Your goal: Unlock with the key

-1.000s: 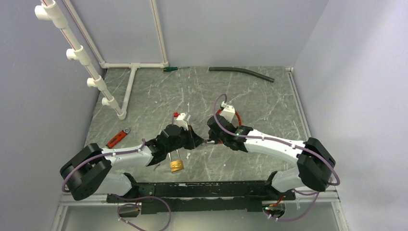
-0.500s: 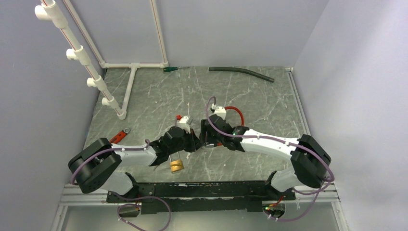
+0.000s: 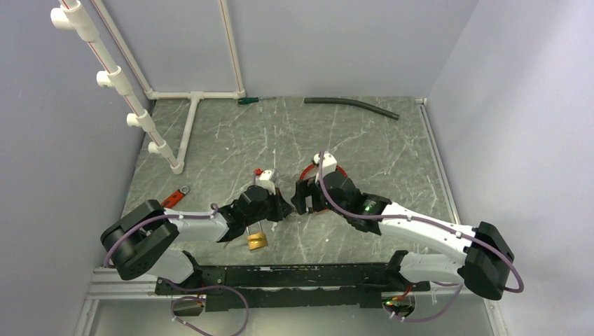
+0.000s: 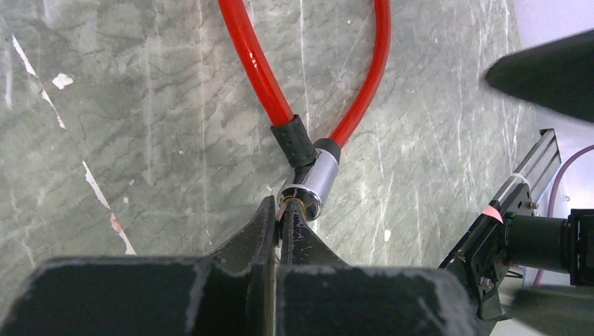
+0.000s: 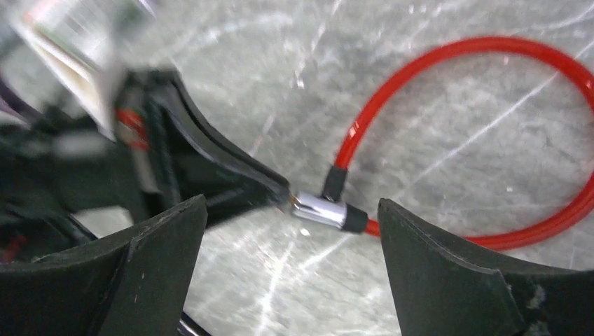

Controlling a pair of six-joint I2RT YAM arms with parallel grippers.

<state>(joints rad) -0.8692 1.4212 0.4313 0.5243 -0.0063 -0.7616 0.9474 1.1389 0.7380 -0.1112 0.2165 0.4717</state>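
Left claw clenched, tips touching lock barrel end-on, key unseen | right claw released, straddling barrel, closing line along its axis.

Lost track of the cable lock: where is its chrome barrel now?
Centre table: the chrome barrel touches the left gripper tips, framed between the right gripper's open fingers in its wrist view.

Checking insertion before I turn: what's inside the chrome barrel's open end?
The shut left gripper covers the chrome barrel at its mouth; only a brassy glint shows there. Whether a key blade sits inside is hidden. The red cable enters its other end.
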